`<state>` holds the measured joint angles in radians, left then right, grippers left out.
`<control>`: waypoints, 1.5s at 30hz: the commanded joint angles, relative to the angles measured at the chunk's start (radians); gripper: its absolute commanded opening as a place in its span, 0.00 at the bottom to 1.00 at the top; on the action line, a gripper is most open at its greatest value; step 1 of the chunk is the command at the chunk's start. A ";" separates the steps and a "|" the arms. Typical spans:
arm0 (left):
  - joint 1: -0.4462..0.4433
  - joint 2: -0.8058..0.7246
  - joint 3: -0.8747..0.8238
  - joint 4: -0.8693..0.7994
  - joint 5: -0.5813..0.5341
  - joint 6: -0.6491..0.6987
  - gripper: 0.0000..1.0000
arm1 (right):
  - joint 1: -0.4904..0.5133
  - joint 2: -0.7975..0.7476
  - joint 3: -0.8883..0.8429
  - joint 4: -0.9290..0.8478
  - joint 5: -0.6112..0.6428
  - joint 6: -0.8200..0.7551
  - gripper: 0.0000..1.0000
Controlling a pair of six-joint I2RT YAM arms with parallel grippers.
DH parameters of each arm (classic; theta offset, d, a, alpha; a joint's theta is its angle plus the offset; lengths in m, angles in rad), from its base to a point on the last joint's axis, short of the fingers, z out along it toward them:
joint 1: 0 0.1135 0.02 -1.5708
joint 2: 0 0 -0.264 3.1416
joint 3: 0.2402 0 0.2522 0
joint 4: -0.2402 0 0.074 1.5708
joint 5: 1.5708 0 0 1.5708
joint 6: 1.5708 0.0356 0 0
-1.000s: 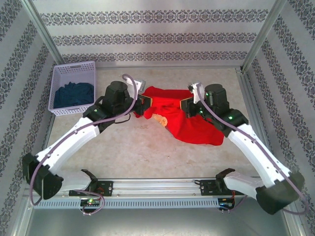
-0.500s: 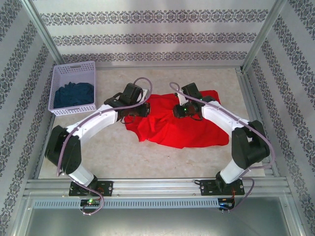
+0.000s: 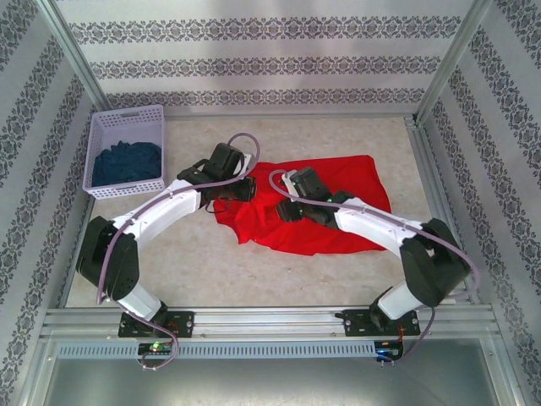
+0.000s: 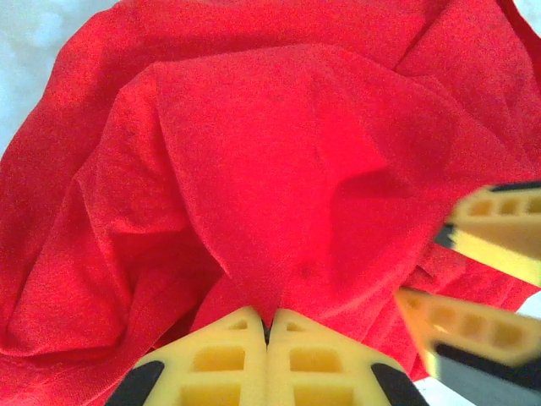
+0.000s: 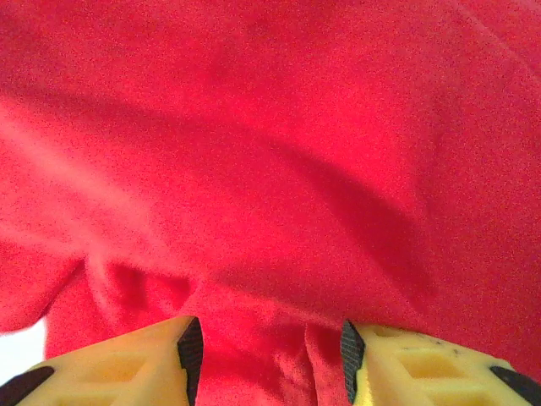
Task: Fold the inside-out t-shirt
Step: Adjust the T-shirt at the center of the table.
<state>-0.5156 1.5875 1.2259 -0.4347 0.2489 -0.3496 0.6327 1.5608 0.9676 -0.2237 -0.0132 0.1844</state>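
Seemingly to anchor it for spreading, the left gripper (image 4: 268, 317) pinches a raised fold of the crumpled bright red cloth t-shirt (image 3: 355, 182) lying mid-way across the desk (image 3: 211, 262), while the right gripper (image 5: 266, 347) hovers released, jaws apart above the fabric.

The top camera looks down from high above the near edge of the bench (image 3: 254, 271), with the red t-shirt (image 3: 347, 203) near its middle. The left wrist camera sits close over the shirt's left edge, looking past the left hand (image 4: 266, 326) across the cloth. The right wrist camera is nearer still, over the shirt's middle behind the right hand (image 5: 270, 347). All three share the shirt
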 commanded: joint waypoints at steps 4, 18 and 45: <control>0.006 -0.050 -0.009 -0.009 -0.032 -0.017 0.00 | -0.001 0.146 0.034 0.097 0.100 0.018 0.49; 0.057 0.013 0.000 0.021 -0.107 -0.015 0.00 | -0.120 -0.090 -0.086 0.158 -0.396 0.087 0.00; -0.031 0.000 -0.220 0.369 0.039 -0.208 0.68 | -0.269 -0.164 -0.130 0.282 -0.745 0.206 0.00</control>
<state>-0.5423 1.5196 0.9516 -0.1696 0.2508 -0.4904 0.3698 1.4052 0.8345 0.0204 -0.7349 0.3912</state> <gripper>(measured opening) 0.677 0.065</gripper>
